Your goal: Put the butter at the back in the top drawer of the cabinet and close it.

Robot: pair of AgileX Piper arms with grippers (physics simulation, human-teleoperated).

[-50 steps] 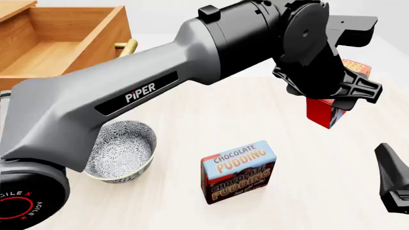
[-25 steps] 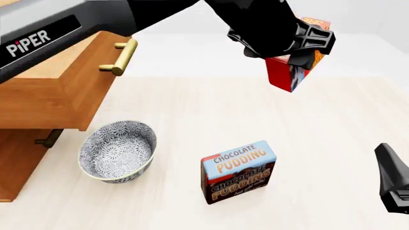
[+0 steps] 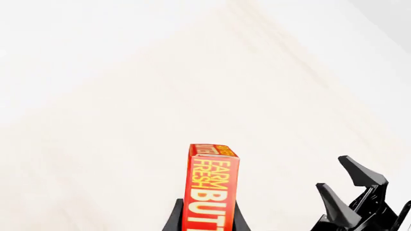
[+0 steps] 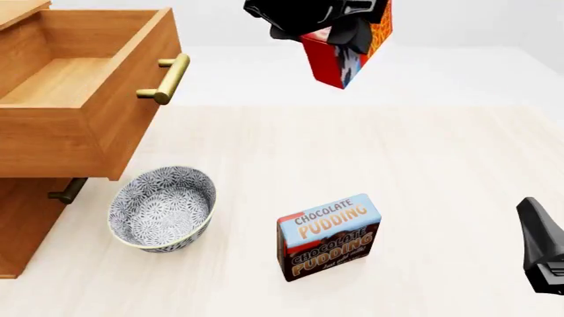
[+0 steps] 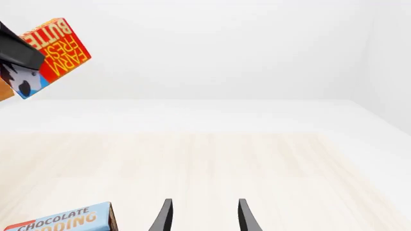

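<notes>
The butter [image 4: 324, 63], a red box with orange panel and blue side patch, hangs tilted high above the table's back, to the right of the open top drawer [image 4: 62, 82]. My left gripper [image 4: 342, 25] is shut on it. The left wrist view shows the butter [image 3: 212, 183] between the fingers [image 3: 174, 220]. The right wrist view shows the butter [image 5: 59, 47] up in the air. The cabinet [image 4: 22, 221] stands at the left, its top drawer pulled out and empty, with brass handle [image 4: 168, 78]. My right gripper [image 5: 204, 219] is open and empty, low at the front right [image 4: 542, 247].
A patterned bowl [image 4: 163, 206] sits on the table below the drawer's front. The Chocolate Pudding box [image 4: 329, 236] stands front centre and also shows in the right wrist view [image 5: 64, 222]. A lower drawer handle [image 4: 66, 191] sticks out under the open drawer.
My left arm has carried the butter up and to the left, towards the drawer. The arm's body has left the front view. The right arm has not moved.
</notes>
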